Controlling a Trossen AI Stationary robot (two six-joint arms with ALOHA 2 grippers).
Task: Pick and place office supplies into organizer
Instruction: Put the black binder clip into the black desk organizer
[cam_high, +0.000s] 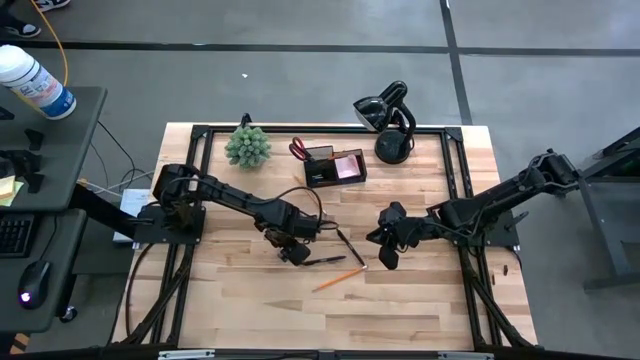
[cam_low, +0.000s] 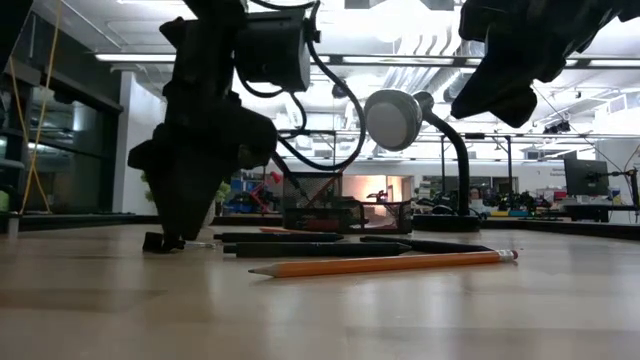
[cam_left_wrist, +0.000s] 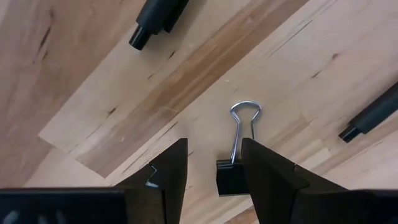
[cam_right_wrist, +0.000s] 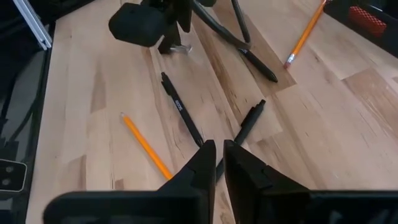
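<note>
A small black binder clip (cam_left_wrist: 227, 178) lies flat on the wooden table with its wire handle (cam_left_wrist: 244, 118) pointing away. My left gripper (cam_left_wrist: 214, 168) points straight down over it, open, one finger on each side of the clip's body. The black organizer (cam_high: 335, 166) stands at the far middle of the table, with red-handled scissors (cam_high: 298, 150) beside it. Black pens (cam_high: 350, 246) (cam_high: 326, 261) and an orange pencil (cam_high: 336, 280) lie between the arms. My right gripper (cam_high: 385, 252) hangs shut above the table with nothing in it. My left gripper comes at the binder clip from above, its fingers straddling the clip's black body (cam_left_wrist: 222, 183). The body lies close beside one finger (cam_left_wrist: 267, 177). I cannot tell whether they touch. The clip rests flat on the table.
A spiky green plant (cam_high: 247, 147) stands at the far left and a black curved-neck stand (cam_high: 390, 118) at the far right. A second pencil (cam_right_wrist: 146, 146) lies near the organizer, and several pens (cam_right_wrist: 180, 109) lie to the left of my right gripper. Bare wood stretches along the near edge (cam_high: 300, 320).
</note>
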